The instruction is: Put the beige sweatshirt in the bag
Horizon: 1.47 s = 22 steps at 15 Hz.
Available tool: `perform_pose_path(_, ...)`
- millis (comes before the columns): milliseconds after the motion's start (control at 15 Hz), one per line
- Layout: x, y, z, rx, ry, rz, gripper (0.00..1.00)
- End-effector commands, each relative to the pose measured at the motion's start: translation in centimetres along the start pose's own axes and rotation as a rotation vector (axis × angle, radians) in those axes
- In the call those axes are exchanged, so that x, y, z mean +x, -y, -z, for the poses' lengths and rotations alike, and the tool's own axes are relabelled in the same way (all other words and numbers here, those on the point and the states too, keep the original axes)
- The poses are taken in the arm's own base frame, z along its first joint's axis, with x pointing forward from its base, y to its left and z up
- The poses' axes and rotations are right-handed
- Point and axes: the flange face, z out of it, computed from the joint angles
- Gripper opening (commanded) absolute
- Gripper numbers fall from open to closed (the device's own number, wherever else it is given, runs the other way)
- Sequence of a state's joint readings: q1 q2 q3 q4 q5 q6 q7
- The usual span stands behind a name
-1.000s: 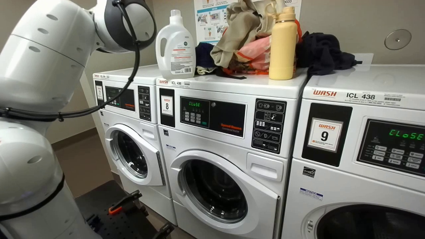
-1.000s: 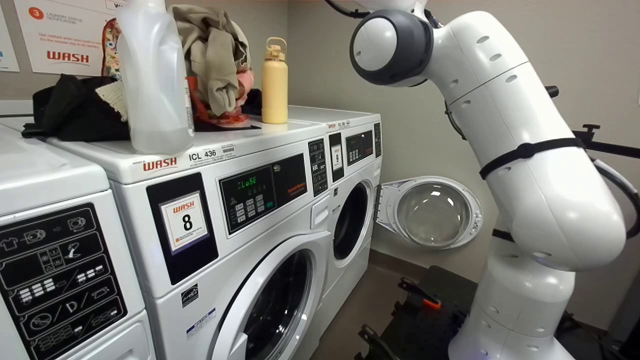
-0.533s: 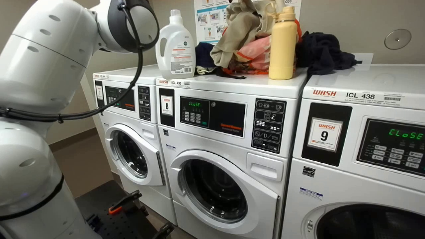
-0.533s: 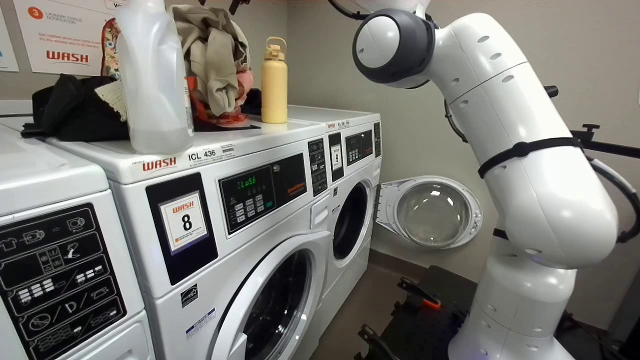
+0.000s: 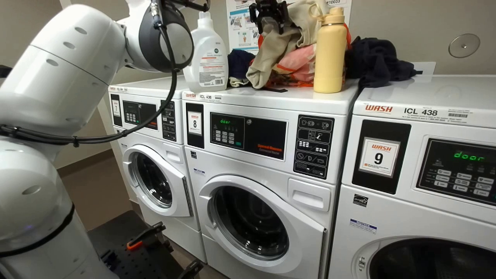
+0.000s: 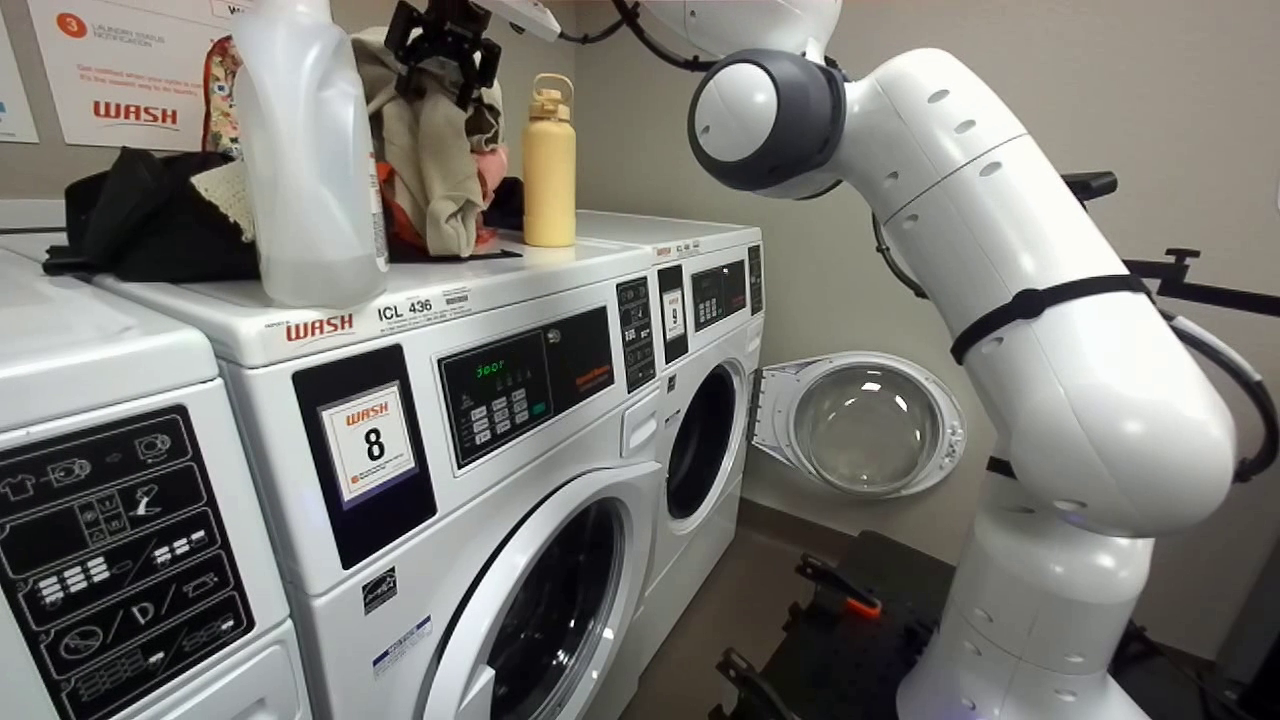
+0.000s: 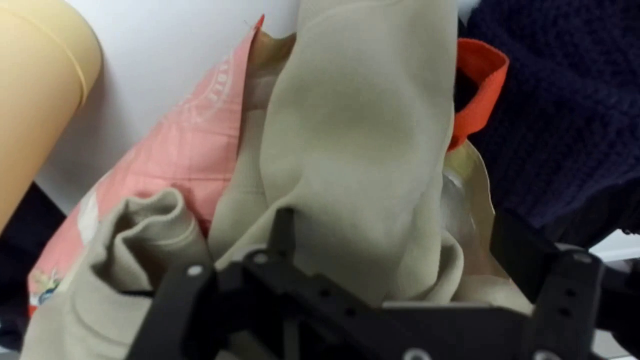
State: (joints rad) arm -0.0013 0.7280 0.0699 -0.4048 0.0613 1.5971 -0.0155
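Tool (image 7: 392, 222) lower than before, fingers (image 7: 283, 234) wide apart, beige sweatshirt (image 7: 360, 150) between and below them.

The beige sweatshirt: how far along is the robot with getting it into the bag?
Partly done: the sweatshirt lies across the mouth of the bag, some folds seemingly inside. In hand: the gripper is at the cloth, jaws apart, not clamped on it. Left: a long piece and a cuff droop outside; both probably need tucking in.
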Motion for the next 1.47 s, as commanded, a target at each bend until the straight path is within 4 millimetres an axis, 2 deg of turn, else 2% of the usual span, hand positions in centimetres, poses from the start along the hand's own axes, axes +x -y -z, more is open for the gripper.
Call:
perform_pose_path(0, -1.4, -0.5, 0.1, 0.015, 0.110, 0.030, 1.00)
perform_pose_path(333, -2.0, -0.3, -1.6, 0.006, 0.178, 0.067, 1.00)
perform_pose_path(800, -1.2, 0.5, -5.1, -0.073, 0.155, 0.080, 1.00)
perform_pose_path(933, -0.9, 0.4, -5.9, -0.100, 0.141, 0.078, 0.74)
perform_pose_path(1133, -0.4, 0.4, -6.4, -0.134, 0.100, 0.073, 0.51)
perform_pose_path(1400, 0.8, -0.2, -5.5, -0.174, -0.009, 0.059, 0.19)
